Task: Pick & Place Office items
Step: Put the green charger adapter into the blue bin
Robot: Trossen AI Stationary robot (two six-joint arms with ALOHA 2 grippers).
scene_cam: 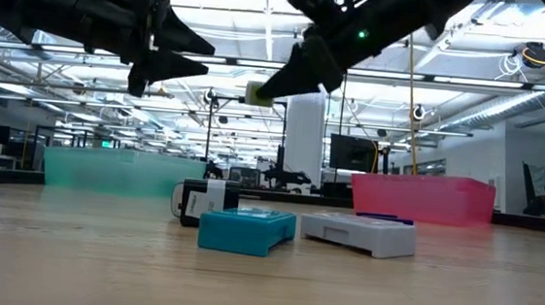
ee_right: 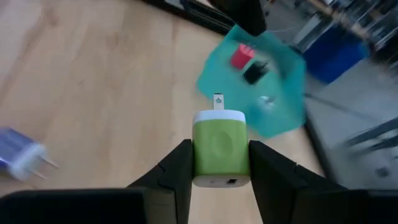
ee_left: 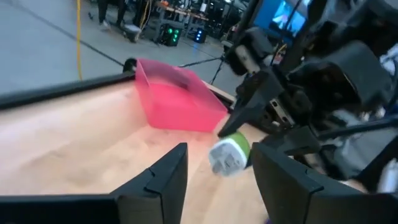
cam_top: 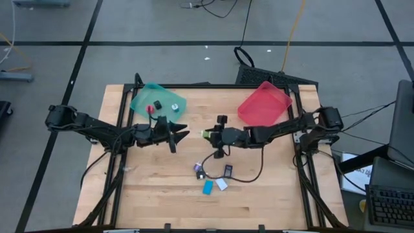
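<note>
Right gripper [ee_right: 219, 163] is pinching a green charger block [ee_right: 219, 148] in mid-air above table centre. Left gripper [cam_top: 183, 134] is hovering just left of it, fingers spread, empty. Remaining blocks [cam_top: 213, 180] are lying nearer; three [cam_top: 160, 105] are sitting in the teal tray [cam_top: 139, 100].

The charger block [ee_right: 219, 147] at lower centre of the right wrist view is lime green with a white top. The tray [cam_top: 158, 101] at upper left of the high view is translucent teal, carrying a red piece [cam_top: 150, 109] and a black piece [cam_top: 157, 103]. The tray [cam_top: 264, 103] at upper right is translucent red-pink. At lower centre lie a bright blue block [cam_top: 207, 188], a white block [cam_top: 222, 184] and a dark blue block [cam_top: 228, 171]. The table [cam_top: 155, 188] is pale wood grain
</note>
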